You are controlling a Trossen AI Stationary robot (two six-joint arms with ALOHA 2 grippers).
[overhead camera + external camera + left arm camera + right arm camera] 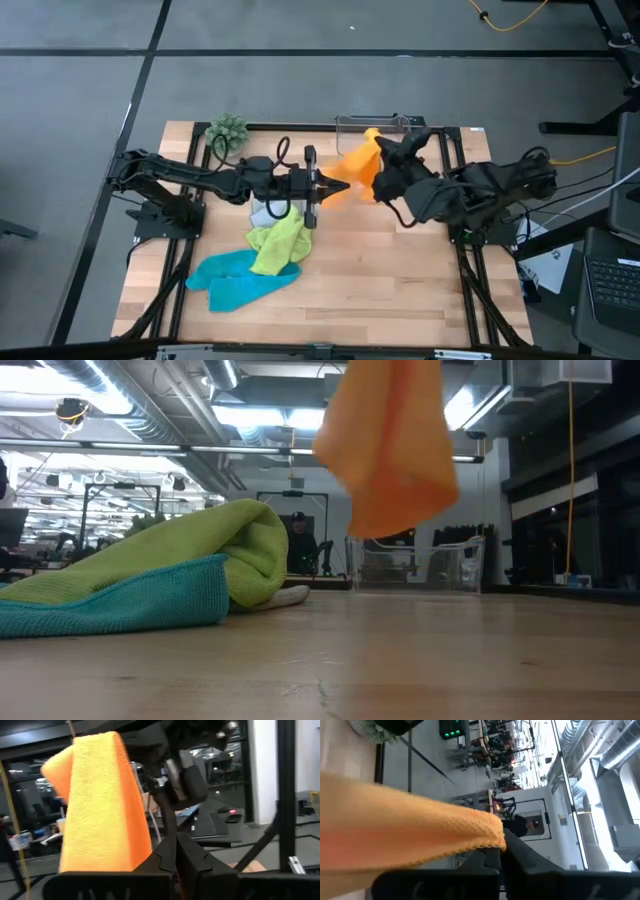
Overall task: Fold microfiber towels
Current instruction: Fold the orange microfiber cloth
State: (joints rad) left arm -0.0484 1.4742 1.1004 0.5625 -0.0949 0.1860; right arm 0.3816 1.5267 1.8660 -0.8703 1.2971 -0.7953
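Holding orange towel (362, 163) aloft: L gripper (330, 187) & R gripper (385, 152).

Two dark robot arms reach inward and meet above the middle. The left gripper (335, 187) points right, fingers (167, 855) pinched together. The right gripper (385, 152) is raised, its fingers (520, 852) also clamped tight.

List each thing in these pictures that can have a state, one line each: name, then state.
orange towel: lifted off the table, held between both claws
left claw: shut on orange towel
right claw: shut on orange towel
lime green towel: crumpled, lying on turquoise towel
turquoise towel: crumpled on table
clear box: upright
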